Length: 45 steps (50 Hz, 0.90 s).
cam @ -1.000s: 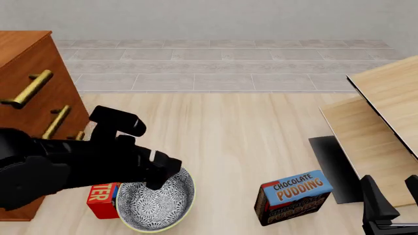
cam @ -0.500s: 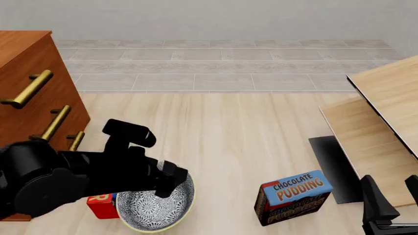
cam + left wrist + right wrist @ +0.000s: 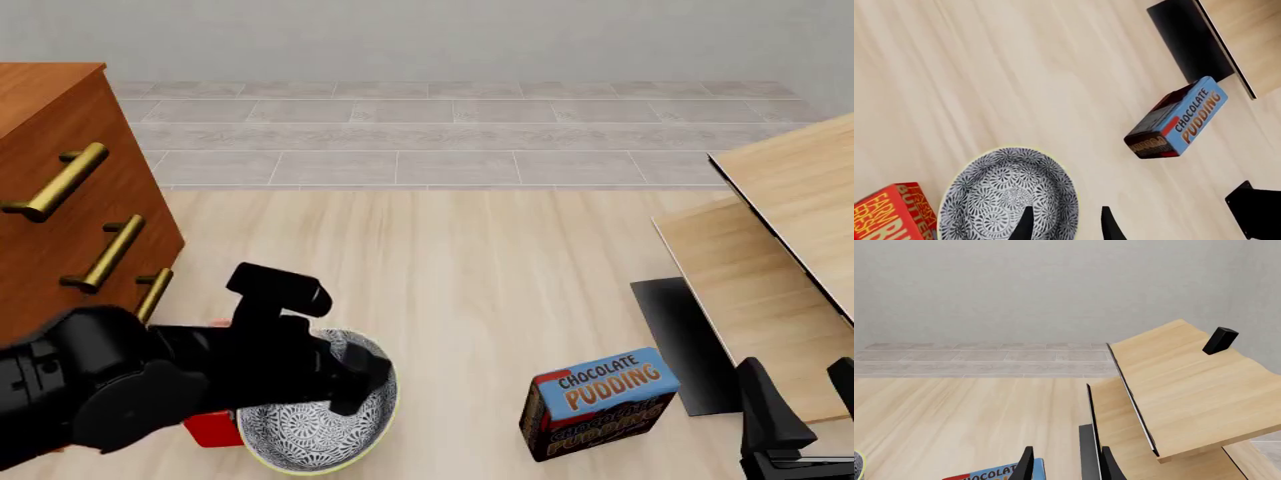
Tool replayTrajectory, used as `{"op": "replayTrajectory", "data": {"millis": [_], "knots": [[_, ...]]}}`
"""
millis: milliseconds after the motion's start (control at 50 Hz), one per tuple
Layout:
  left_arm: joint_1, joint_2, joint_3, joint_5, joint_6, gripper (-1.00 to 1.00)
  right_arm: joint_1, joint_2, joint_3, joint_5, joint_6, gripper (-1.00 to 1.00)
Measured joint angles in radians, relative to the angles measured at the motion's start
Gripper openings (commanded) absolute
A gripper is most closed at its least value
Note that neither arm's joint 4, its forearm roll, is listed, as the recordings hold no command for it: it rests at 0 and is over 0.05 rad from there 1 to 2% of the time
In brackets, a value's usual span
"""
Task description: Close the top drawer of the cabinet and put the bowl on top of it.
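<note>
Two black fingertips (image 3: 1026, 225) of the left gripper (image 3: 350, 380) stood parted across the right rim of the bowl (image 3: 1009, 196), one tip inside the patterned hollow, the other outside the wall, not yet clenched on it. A red butter box (image 3: 893, 212) lay touching the bowl on the side away from the outer finger. Beyond the fingers sat the chocolate pudding box (image 3: 599, 400) (well apart). The cabinet (image 3: 54, 190) stood behind the arm, its top drawer (image 3: 47, 165) flush with the lower fronts. The right gripper (image 3: 1065, 465) hung released, fingers apart, near the pale wooden table (image 3: 1187, 390).
</note>
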Motion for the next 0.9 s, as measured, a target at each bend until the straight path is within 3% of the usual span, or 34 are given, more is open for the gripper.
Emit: {"op": "replayTrajectory", "data": {"millis": [900], "knots": [[-0.021, 0.106, 0.072, -0.149, -0.087, 1.0, 0.0, 0.0, 0.0, 0.0, 0.0, 1.0]]}}
